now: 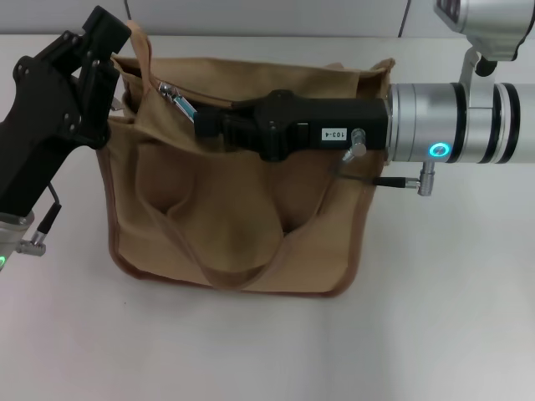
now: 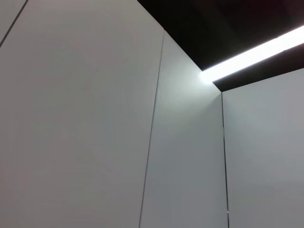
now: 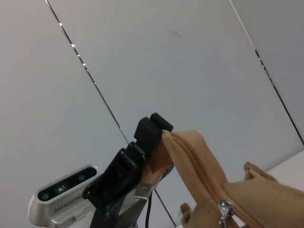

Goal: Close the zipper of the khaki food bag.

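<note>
Overhead, right gripper level across khaki food bag, left gripper clamping its corner.

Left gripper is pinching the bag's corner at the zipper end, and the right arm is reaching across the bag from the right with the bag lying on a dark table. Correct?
Not quite: the table is white, not dark, as the head view shows. The rest holds: the left gripper pinches the khaki food bag at its corner by the zipper, and the right gripper reaches across it from the right.
</note>
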Robot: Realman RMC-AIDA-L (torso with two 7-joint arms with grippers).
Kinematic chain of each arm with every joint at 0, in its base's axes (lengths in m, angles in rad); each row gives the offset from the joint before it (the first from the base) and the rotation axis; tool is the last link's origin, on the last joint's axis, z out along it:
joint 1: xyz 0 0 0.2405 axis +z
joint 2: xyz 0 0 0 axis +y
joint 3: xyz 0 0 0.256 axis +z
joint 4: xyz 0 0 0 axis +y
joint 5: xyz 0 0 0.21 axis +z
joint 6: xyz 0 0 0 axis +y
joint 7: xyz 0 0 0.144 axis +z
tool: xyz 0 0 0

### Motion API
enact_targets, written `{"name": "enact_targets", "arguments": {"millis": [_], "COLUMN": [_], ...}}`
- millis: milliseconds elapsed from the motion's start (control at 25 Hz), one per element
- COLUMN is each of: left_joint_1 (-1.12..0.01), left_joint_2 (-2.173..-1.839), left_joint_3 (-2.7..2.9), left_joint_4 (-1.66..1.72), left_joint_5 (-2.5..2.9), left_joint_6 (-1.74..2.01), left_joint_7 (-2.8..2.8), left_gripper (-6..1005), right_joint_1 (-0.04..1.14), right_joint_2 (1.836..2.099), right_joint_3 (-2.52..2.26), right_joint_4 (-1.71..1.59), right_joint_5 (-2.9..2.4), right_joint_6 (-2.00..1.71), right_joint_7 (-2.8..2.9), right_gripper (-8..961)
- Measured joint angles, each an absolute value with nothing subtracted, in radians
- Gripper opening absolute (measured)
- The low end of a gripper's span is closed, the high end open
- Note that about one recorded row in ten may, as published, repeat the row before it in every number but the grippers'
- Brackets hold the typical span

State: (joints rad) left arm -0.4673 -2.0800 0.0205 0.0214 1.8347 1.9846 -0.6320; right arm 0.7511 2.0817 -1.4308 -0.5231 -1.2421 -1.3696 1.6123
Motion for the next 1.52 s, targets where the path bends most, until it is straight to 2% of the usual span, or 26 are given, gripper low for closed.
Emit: {"name": "enact_targets", "arguments": {"millis": [560,1040,1520], "left_joint_1": [-0.407,-0.394,-0.403], "left_joint_2": [-2.075,-2.075,-2.077], "left_joint_3": [-0.047,-0.070,-0.066], "left_joint_4": [0.023,0.029,0.021], "left_joint_5": [1.834,1.835,1.837], "left_joint_6": [1.977,1.970,1.978], "left_joint_7": [-0.632,-0.632,-0.633], "left_gripper": [61,61,61], "right_joint_1": [0.740,0.715,0.692], "right_joint_2": [2.078,2.064,2.079], "right_joint_3": [-1.399,-1.387,-1.333], "right_joint_4": [-0.526,-0.526,-0.572], "right_joint_5": [-1.249,-1.265,-1.280], "right_joint_6": [-1.391,-1.429,-1.433], "right_joint_7": [1.613,1.625,1.552], "right_gripper": [1,-1,106]}}
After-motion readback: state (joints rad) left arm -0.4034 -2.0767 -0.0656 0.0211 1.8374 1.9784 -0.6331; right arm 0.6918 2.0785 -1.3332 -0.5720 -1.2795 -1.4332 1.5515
